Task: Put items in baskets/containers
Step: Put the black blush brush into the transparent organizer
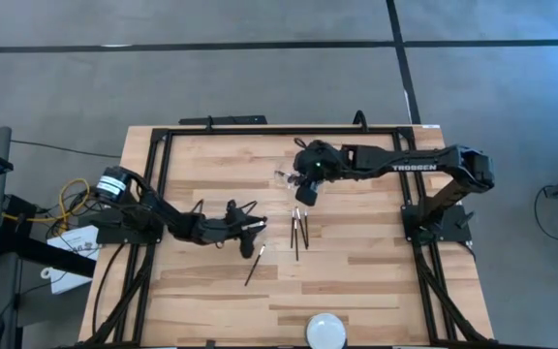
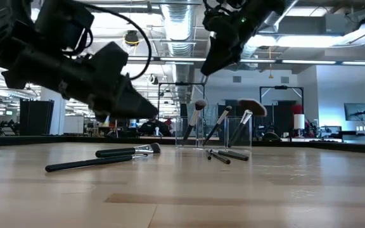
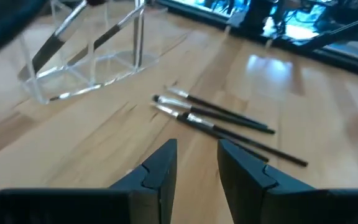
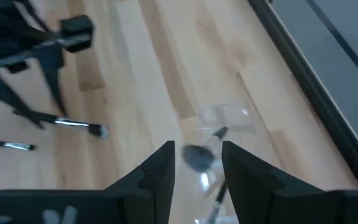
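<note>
The right gripper (image 4: 196, 163) hangs directly above the clear plastic container (image 2: 213, 132), its fingers spread and holding nothing — three makeup brushes (image 2: 219, 125) lean upright inside, one with a wide fan head. The left gripper (image 3: 196, 163), fingers parted and empty, hovers over the wooden table (image 1: 356, 281) near loose brushes (image 3: 219, 119) — two more (image 2: 100, 158) lie closer to the table's front.

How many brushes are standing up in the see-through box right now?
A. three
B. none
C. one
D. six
A: in the low view three brushes lean in the clear container, one with a round pale tip, one slim one, and one with a wide fan head, while the other brushes lie flat on the table.
</note>
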You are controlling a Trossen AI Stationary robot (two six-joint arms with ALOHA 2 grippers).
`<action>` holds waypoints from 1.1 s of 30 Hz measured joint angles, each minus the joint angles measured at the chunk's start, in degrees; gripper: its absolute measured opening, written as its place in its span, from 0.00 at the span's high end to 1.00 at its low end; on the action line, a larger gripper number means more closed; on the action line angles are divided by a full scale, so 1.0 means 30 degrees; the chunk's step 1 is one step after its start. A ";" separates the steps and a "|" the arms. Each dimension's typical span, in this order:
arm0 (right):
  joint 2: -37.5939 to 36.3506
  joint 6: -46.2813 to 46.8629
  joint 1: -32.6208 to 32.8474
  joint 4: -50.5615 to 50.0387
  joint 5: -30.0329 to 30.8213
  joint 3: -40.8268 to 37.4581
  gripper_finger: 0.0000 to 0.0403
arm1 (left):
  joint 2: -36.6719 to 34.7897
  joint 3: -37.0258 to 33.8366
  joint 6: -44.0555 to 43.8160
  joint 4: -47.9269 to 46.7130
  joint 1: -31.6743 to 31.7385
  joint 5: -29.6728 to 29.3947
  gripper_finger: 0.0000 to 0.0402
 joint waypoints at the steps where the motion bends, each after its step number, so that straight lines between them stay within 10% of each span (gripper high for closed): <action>1: 0.0000 -0.0007 0.0169 -0.0031 0.0000 0.0000 0.69 | 0.0033 -0.0007 -0.0301 -0.0213 0.0086 -0.0034 0.72; 33: 0.0000 -0.0517 0.1231 0.0215 0.0011 0.0000 0.69 | 0.0318 0.0316 -0.3044 -0.4160 0.2074 0.2229 0.56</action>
